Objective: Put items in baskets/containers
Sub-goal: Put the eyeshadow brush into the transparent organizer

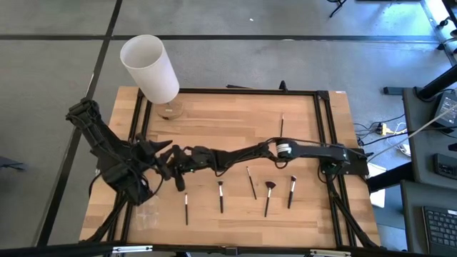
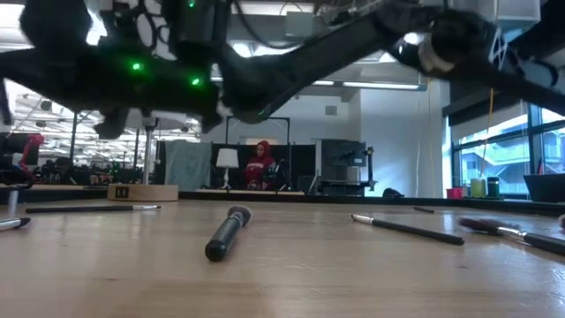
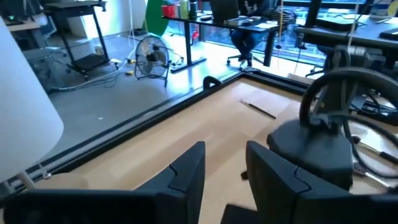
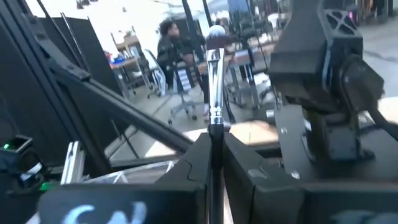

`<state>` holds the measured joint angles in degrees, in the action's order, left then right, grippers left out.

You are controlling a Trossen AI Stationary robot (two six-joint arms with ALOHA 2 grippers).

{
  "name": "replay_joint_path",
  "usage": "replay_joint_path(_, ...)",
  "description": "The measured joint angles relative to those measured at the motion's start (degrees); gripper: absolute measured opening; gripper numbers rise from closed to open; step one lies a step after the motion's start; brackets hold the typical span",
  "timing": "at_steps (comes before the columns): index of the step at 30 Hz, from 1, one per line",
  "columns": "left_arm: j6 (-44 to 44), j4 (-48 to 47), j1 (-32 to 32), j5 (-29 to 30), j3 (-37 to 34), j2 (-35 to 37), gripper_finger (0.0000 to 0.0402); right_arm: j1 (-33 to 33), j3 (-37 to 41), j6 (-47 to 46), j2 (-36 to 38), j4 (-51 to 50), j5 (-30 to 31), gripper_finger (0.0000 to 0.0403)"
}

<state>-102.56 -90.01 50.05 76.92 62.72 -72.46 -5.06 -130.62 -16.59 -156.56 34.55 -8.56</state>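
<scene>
I take the table as a clock seen from above, with 12 at the far edge. Both grippers meet at about 9 o'clock, just inside the left rail of the black metal frame (image 1: 325,128) that borders the pale plank table (image 1: 228,118).

The right gripper (image 4: 214,146) has its fingers clamped on the dark handle of one makeup brush (image 4: 214,74). The brush stands upright out of the grip, with a bright silver ferrule and a small soft tuft on top. The right arm reaches across the whole table from 3 o'clock to get there.

The left gripper (image 3: 224,165) sits just beside it. Its two blunt, matte black fingers stand apart with bare wood showing between them and nothing held.

The middle of the table and the stretch toward 12 are bare wood, so there is room to move. The one thing there is a thin dark brush (image 1: 281,126) lying near 1 o'clock.

A smooth white cylinder (image 1: 150,68) leans over the 11 o'clock corner, close to the left arm.

The rest of the brushes lie in a loose row from 7 to 4 o'clock, well apart from each other:
- two dark-handled ones (image 1: 186,208) (image 1: 221,196)
- a slanted thin one (image 1: 251,183)
- a reddish-brown fan brush (image 1: 268,196)
- a dark, slightly slanted one (image 1: 292,191)

Near the 7 o'clock corner I make out a faint see-through container (image 1: 146,214), with edges I can barely tell from the wood. I cannot tell whether anything is inside.
</scene>
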Motion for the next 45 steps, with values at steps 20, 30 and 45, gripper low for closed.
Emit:
replay_joint_path(20, -6.45, 0.04, -0.16, -20.29, 0.0, 0.43, 0.0102, 0.34, -0.64, -1.23, -3.4, 14.35, 6.82, 0.0032)
replay_joint_path(30, -2.91, 0.66, 3.43, -15.79, 4.59, 0.43, 0.0102, 3.89, -0.35, -7.19, -3.4, 15.1, 8.99, 0.0032)
replay_joint_path(45, 22.31, 15.51, 5.28, -2.8, 10.84, 0.27, 0.0102, 6.86, 35.08, -3.99, 8.92, 37.49, 7.57, 0.0028)
